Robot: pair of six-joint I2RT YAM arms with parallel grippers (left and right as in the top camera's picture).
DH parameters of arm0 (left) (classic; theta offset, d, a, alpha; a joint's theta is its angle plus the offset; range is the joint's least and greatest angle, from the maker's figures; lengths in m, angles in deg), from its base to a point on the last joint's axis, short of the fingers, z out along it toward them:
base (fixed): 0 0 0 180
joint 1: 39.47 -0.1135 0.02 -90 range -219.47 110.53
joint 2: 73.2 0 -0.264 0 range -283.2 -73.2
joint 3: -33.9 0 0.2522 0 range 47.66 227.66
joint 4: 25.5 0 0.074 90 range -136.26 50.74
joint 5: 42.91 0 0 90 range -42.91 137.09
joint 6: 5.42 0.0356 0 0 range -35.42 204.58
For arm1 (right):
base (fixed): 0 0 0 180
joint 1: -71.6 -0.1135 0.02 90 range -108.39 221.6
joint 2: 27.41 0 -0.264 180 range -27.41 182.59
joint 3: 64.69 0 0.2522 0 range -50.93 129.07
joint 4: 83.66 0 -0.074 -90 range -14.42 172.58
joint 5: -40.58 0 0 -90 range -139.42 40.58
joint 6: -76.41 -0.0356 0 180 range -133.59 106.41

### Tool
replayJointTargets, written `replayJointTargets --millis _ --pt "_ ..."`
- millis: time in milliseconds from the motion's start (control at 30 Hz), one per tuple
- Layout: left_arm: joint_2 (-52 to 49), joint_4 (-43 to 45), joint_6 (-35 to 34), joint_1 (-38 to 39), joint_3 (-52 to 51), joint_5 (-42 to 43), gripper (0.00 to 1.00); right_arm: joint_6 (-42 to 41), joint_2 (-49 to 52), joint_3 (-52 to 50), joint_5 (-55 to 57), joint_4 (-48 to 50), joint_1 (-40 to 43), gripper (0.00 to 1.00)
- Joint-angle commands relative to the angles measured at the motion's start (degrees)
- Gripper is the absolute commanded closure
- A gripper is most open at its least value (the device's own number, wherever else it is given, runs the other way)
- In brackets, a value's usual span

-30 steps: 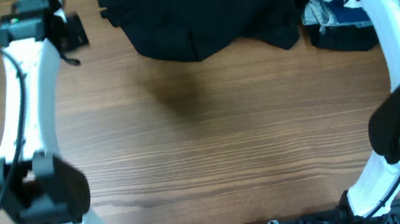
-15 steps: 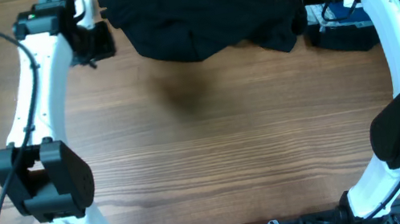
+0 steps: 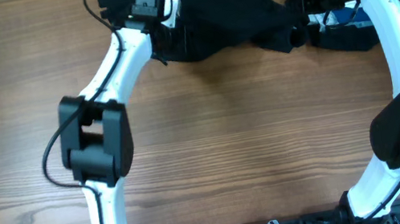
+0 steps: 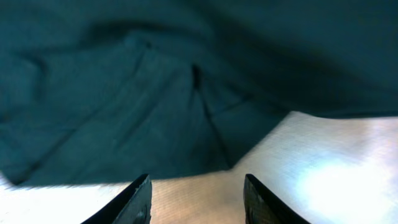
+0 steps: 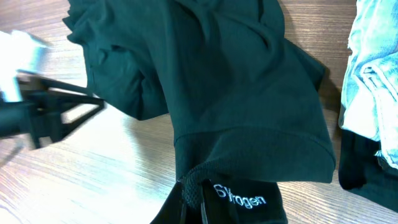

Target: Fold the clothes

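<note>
the black garment [image 3: 223, 6], bunched at 12 o'clock on the table [image 3: 215, 150], looks light and limp, so we'd pinch its hem corners; the left gripper [image 4: 196, 194] hovers at its 7 o'clock edge, fingers spread, while at its 3 o'clock corner we cannot tell whether the right gripper [image 3: 304, 11] pinches cloth.

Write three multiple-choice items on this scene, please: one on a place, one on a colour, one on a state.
1. Where on the table lies the dark garment? A far edge; B near edge; C centre.
2. Colour of the cloth beside it? A red; B light blue; C yellow.
3. The left pincer is: A shut on the garment; B open, empty; C shut on nothing.
Key: 1A, top of overhead view; 2B, pale blue folds at right; 3B, fingers apart over the dark garment.
</note>
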Motion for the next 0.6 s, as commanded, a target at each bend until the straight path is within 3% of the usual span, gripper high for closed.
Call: replayJointTargets --millis 0,567 --pt "-2.95 2.29 -4.37 -0.50 -0.70 -2.36 0.53 1.16 -1.75 0.68 1.03 0.02 -0.28 0.96" --pt "-7.78 14.75 -5.86 1.07 -0.70 -3.56 0.49 0.57 -1.75 0.68 1.05 0.07 -0.28 0.95"
